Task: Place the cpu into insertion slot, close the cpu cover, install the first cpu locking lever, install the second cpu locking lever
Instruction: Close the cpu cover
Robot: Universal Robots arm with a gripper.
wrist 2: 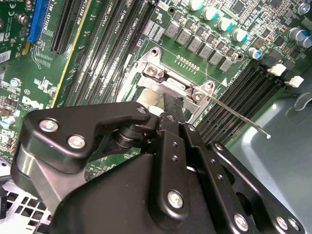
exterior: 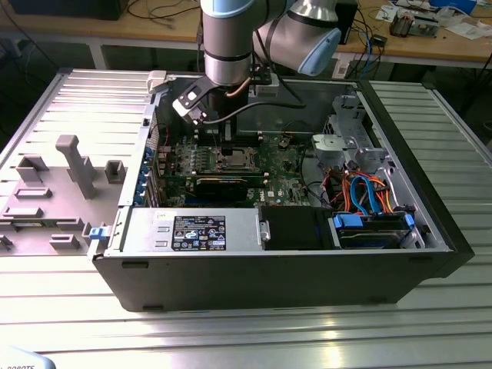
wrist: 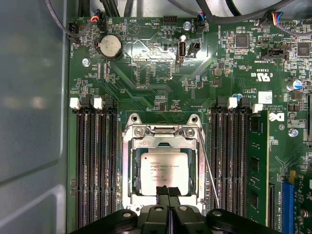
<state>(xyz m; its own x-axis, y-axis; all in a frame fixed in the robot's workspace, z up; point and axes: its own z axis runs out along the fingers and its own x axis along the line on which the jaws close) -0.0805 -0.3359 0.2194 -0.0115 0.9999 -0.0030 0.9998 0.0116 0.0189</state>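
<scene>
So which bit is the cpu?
Inside the open black computer case, find the big green circuit board. Between its two banks of long black slots sits a silvery metal frame; the flat silver-grey square chip in its window is the cpu.

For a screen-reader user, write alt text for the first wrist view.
A black end effector, fingertips shut together, sits over one edge of a silver-grey square chip lying inside a silvery square metal frame on a green circuit board. Long black memory slots flank the frame, and a thin metal lever rod runs along one side.
</scene>
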